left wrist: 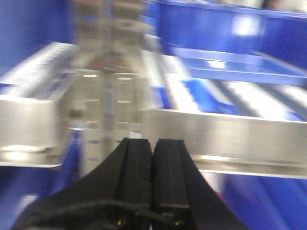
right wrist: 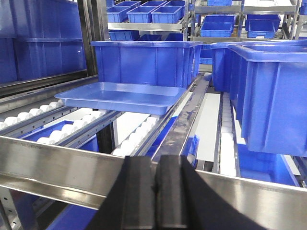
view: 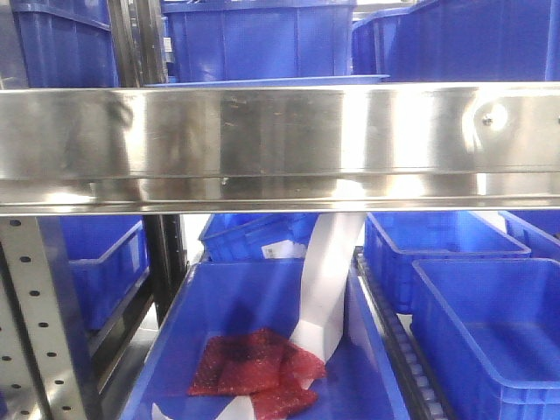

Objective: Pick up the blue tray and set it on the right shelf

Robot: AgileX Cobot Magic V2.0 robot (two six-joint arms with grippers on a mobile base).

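The blue tray (right wrist: 121,97) sits on rollers behind the right shelf (right wrist: 57,163) rail, apparently already delivered; left gripper (left wrist: 152,177) and right gripper (right wrist: 156,196) hang closed, empty.

No readable text, brand, number or sign in any view. A small white label (view: 282,250) sits on a blue bin (view: 262,236) just below the steel rail (view: 280,144), at about 6 o'clock from the rail's middle; its print is too small to make out. The left wrist view is motion-blurred, nothing legible.
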